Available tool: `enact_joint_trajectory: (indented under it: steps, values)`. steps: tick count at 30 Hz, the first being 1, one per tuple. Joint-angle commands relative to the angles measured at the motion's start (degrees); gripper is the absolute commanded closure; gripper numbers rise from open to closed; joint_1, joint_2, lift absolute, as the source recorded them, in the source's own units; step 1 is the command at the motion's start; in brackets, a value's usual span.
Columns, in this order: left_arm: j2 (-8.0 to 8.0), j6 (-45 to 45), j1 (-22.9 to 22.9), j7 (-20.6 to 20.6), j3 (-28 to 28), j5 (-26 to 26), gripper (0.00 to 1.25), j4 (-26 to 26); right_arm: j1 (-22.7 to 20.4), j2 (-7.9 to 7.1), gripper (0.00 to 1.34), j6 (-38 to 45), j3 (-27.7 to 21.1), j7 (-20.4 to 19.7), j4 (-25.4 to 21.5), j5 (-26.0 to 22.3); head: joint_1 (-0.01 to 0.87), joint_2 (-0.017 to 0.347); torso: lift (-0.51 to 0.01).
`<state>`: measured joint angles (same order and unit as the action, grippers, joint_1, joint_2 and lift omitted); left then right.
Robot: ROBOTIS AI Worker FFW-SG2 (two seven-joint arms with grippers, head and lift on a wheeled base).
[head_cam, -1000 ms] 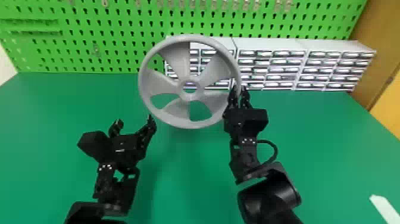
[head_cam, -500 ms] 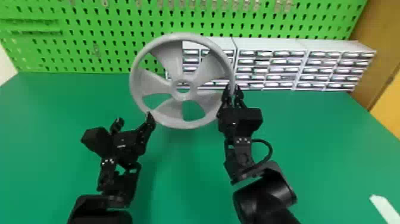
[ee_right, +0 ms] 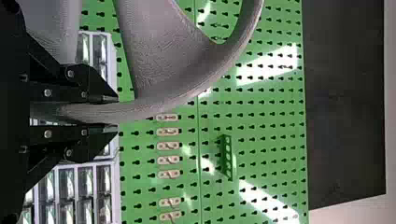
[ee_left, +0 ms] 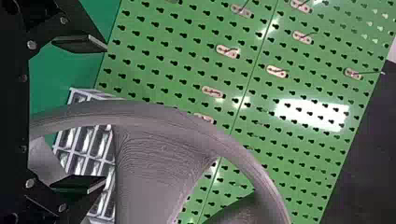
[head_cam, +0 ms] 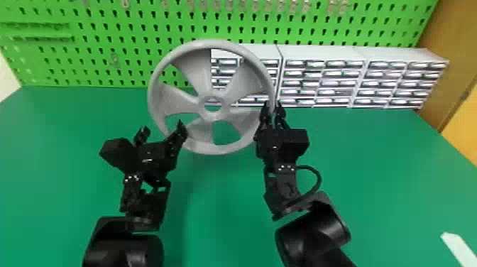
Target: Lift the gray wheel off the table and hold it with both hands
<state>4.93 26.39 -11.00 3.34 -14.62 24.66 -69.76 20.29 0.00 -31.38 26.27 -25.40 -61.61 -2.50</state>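
The right tool (head_cam: 272,108) grips the wheel (head_cam: 214,115) at three o'clock, likely steadying it for the open left tool (head_cam: 162,127) around eight o'clock.

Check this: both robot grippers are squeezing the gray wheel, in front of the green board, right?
Not quite: the left gripper is wide open, not squeezing, as the left wrist view shows. The right gripper does squeeze the gray wheel, in front of the green board.

End effector (head_cam: 272,103) gripping wheel (ee_right: 163,56), green pegboard (ee_right: 261,112)
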Motion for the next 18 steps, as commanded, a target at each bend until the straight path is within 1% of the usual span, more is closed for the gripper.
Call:
enact_joint_trajectory:
  steps: [1, 14, 18]
  values:
    - [0.00, 0.07, -0.34, 0.00, 0.47, 0.12, 0.27, 0.59, 0.01, 0.05, 1.22, 0.00, 0.01, 0.00, 0.00, -0.05, 0.711, 0.015, -0.098]
    - [0.00, 0.16, -0.60, 0.00, 0.73, 0.03, 0.27, 0.86, 0.10, 0.05, 1.22, -0.17, 0.18, 0.17, 0.00, -0.14, 0.711, 0.015, -0.098]
    - [0.00, 0.16, -0.60, 0.00, 0.73, 0.03, 0.29, 0.77, 0.19, 0.05, 1.22, -0.26, 0.27, 0.00, 0.00, -0.14, 0.711, 0.015, -0.098]
